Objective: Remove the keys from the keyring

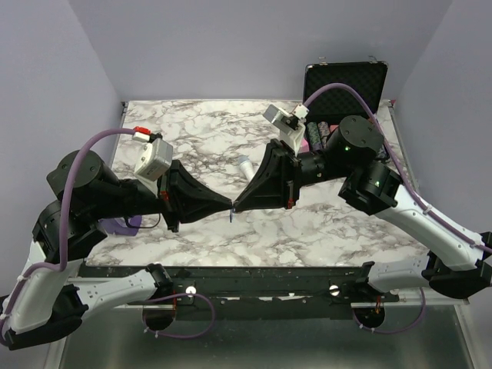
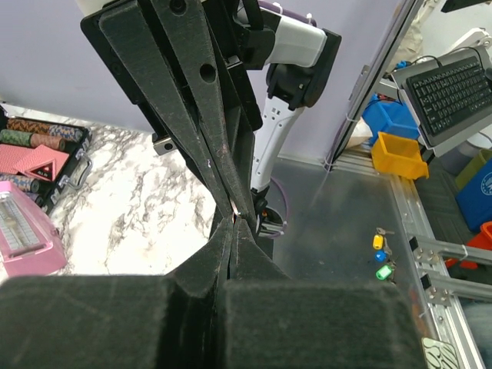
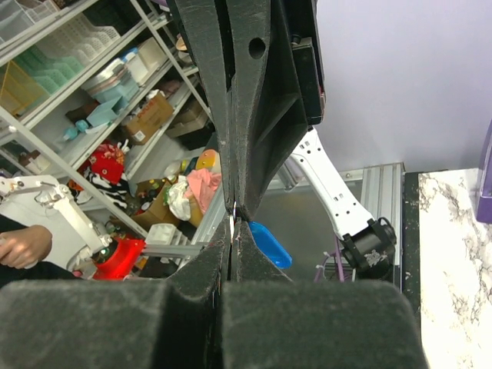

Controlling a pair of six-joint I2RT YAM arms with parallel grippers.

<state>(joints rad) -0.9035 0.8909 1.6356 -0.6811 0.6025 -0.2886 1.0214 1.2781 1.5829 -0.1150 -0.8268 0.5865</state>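
My two claws met tip to tip above the marble table [image 1: 323, 231], near its front edge. The left gripper [image 1: 224, 206] came in from the left and the right gripper [image 1: 240, 204] from the right. Both were closed, fingers pressed flat together with no gap showing.

The key [image 3: 269, 244] was at that meeting point. Its blue plastic head stuck out just beside my right fingertips, and from above it showed as a small blue speck hanging just under the junction. I judged my right claw to be clamped on the key's short blade. I took the thin silver sliver between the two sets of tips to be the keyring [image 3: 231, 222], though the view was too poor to be sure. I could not tell what my left claw pinched, if anything. The ring was my best guess.

I judged both things nearly weightless, hard and slick. The wire ring would be springy and stiff for its size, and it could easily twist out of a flat pad. The key's head offered the broadest, least slippery hold. The ring wanted a pinch across its wire, close to the split. With so little metal in the grip, any sideways pull risked flicking the key onto the table.
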